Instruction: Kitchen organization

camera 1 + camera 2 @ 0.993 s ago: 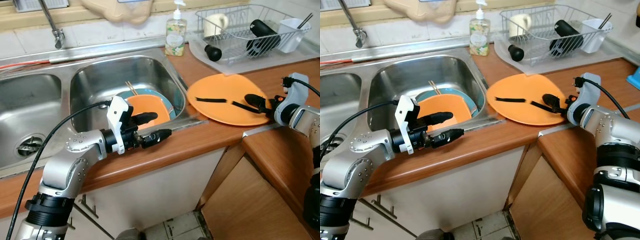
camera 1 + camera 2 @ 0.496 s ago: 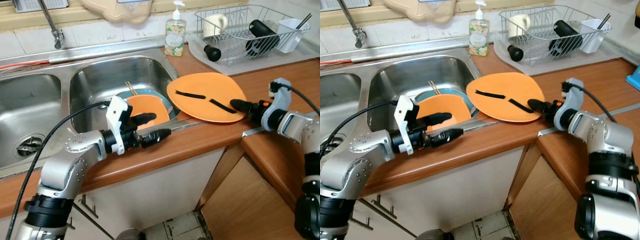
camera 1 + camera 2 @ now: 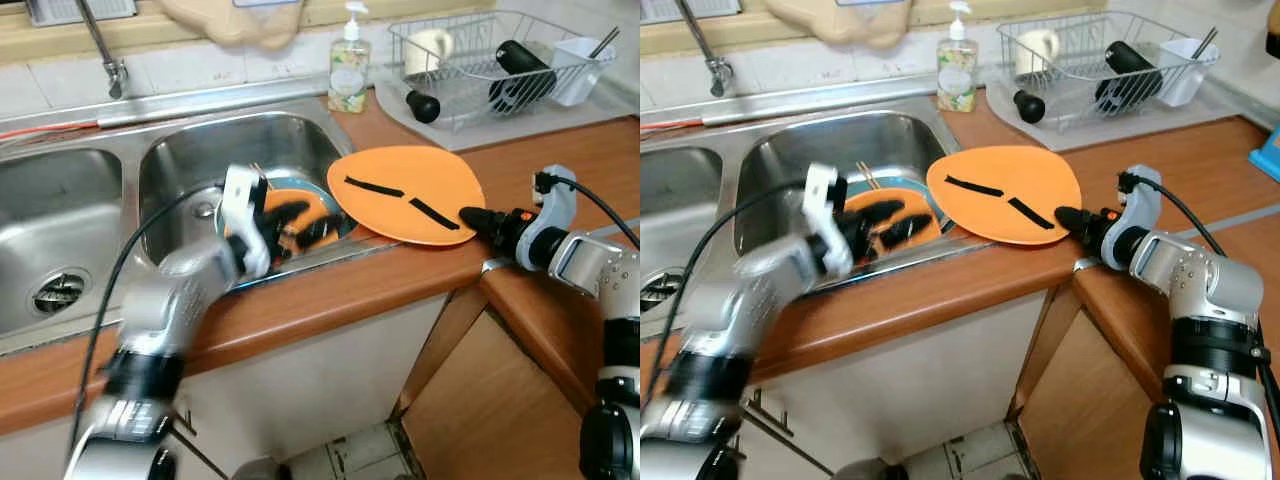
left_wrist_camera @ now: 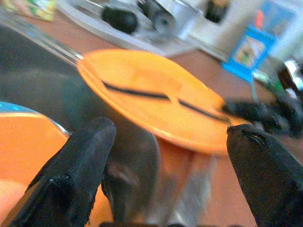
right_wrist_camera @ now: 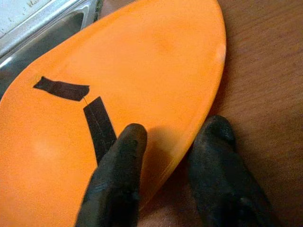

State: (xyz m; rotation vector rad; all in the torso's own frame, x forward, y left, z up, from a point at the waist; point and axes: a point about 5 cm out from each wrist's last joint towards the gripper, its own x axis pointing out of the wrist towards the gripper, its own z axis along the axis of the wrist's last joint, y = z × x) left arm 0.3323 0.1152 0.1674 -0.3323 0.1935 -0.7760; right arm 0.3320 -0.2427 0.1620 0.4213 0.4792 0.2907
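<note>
Kitchen worktop (image 3: 560, 160) with a double sink (image 3: 185, 150). The right gripper (image 3: 478, 217) pinches the near rim of a large orange plate (image 3: 405, 190) marked with two black tape strips; one finger (image 5: 116, 165) lies on top of the rim, the other under it. The plate's far edge overhangs the right basin, the rest held just above the worktop. The left gripper (image 3: 890, 222), fingers spread and holding nothing, hovers over the basin, blurred, just above an orange dish (image 3: 285, 205) stacked on a blue plate (image 3: 335, 205). A dish rack (image 3: 500, 60) holds a mug, cup and dark items; a soap bottle (image 3: 349, 62) stands behind. Judged progress: early; the plate is gripped but not yet placed, and the sink dishes remain.
</note>
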